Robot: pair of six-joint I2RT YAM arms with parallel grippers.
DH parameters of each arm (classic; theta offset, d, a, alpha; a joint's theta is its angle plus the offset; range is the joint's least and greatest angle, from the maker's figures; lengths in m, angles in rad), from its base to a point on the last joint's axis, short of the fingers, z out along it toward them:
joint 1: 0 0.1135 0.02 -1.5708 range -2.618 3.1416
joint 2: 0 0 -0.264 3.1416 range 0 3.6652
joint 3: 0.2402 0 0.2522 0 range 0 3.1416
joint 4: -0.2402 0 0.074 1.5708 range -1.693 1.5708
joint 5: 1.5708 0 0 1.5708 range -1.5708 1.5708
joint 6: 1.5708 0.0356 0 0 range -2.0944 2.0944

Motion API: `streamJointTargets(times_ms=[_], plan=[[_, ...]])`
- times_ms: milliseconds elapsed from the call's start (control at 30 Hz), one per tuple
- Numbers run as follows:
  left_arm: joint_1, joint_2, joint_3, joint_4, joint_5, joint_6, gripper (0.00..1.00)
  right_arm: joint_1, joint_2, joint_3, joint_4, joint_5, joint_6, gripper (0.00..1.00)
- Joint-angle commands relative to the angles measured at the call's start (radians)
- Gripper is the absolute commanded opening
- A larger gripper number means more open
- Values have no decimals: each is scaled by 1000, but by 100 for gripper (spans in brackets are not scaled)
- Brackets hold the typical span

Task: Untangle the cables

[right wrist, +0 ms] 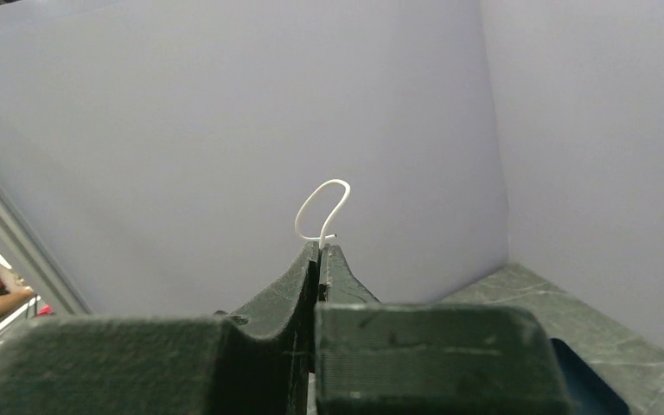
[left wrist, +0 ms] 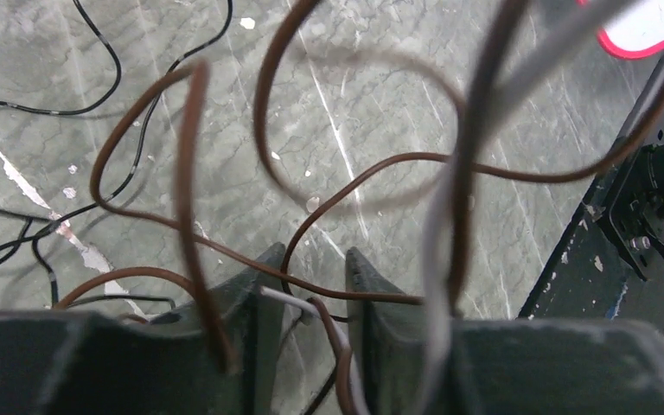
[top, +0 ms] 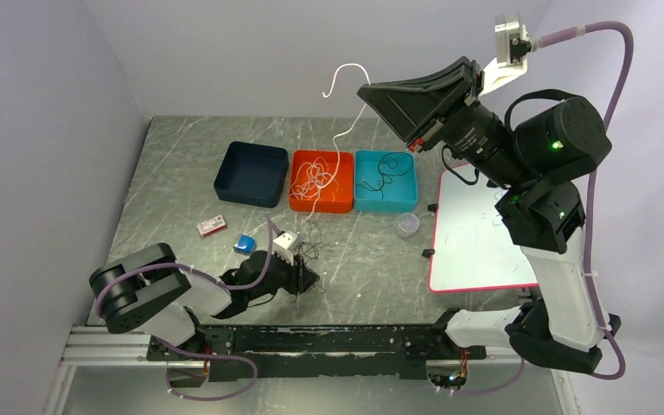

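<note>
We hold a white cable (top: 339,147) high over the table (top: 181,199) in the right gripper (right wrist: 320,251), while the left gripper (left wrist: 311,256) sits low in a tangle.

The right fingers are pressed together on the white cable, and a small loop curls above their tips. Below them it hangs in a thin wavy line across and out over the front edge of the orange tray (top: 341,207), where more white cable lies in a loose heap. A thin dark cable (top: 380,173) curls in the teal tray (top: 386,207) just beside it. Our left gripper's jaws stand apart near the table's front edge. Brown cables (left wrist: 186,173) arch in wide loops over and between them, and a short white end lies across the gap. Thin black cables (left wrist: 104,52) wander over the table just beyond.
</note>
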State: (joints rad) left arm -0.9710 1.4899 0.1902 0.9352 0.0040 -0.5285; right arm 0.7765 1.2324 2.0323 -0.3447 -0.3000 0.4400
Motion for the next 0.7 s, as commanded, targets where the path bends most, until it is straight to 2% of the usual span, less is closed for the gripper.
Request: streamJointTargets(times_ms=[0,133,200,467,667], plan=[[4,11,-6,51,36,-13,31,7,3,41,-5,67,-51,0],[3,4,-18,42,31,-20,12,6,-7,66,-2,143,-102,0],[3,-1,-32,46,22,-26,8,6,-12,86,-5,195,-138,0],[3,-39,-74,39,-4,-46,13,6,-52,113,10,396,-271,0],[3,-58,-76,-1,-19,-50,9,6,-79,120,20,467,-330,0]])
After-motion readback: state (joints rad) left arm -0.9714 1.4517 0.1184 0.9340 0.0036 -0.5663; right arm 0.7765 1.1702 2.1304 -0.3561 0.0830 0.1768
